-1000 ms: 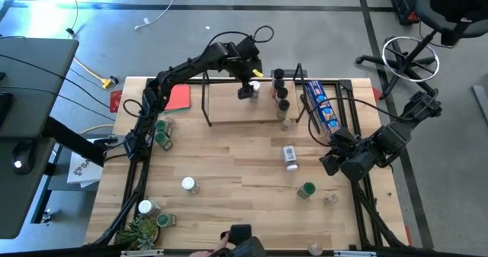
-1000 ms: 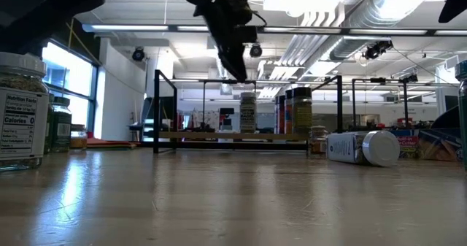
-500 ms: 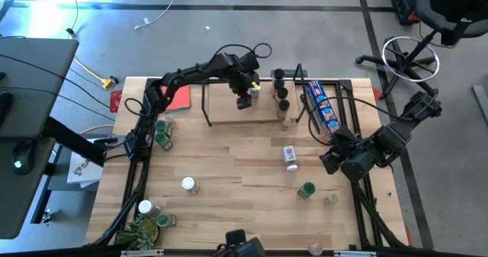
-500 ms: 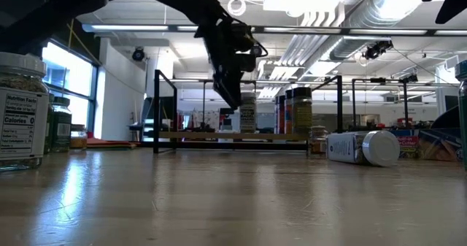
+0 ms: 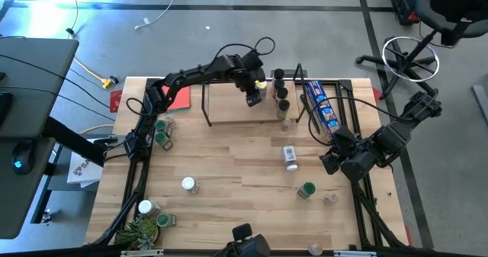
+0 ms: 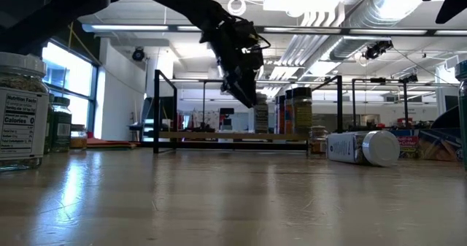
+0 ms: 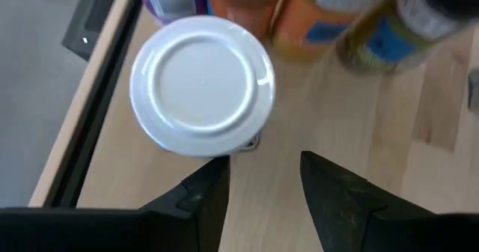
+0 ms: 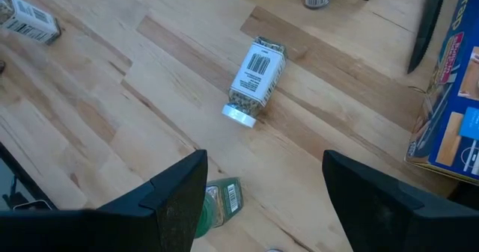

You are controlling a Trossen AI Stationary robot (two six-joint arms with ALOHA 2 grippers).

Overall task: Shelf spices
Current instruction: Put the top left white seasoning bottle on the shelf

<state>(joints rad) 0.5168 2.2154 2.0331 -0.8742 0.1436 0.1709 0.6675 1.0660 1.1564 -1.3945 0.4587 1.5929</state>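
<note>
The shelf stands at the table's far edge, with a row of spice jars at its right end. My left gripper reaches down over the board, open with nothing between its fingers. A white-lidded jar stands upright on the board just ahead of one fingertip, close to the row. My right gripper hovers open near the right edge. Below it a white-lidded jar lies on its side and a green-lidded jar stands upright on the table. My left gripper comes from above, slanting down at the shelf board. One fingertip stands right at the foot of the white-lidded jar. Whether it touches the jar I cannot tell. The jar stands upright on the board, outside the gap between the fingers.
A long blue packet leans at the shelf's right frame and a red card lies to its left. Loose jars sit at the left edge, mid-table and near the potted plant.
My left gripper has come down over the shelf board and gone toward the table's right edge, rolling a little. The white-lidded jar on the board now stands farther right, closer to the row of jars, still upright.
</note>
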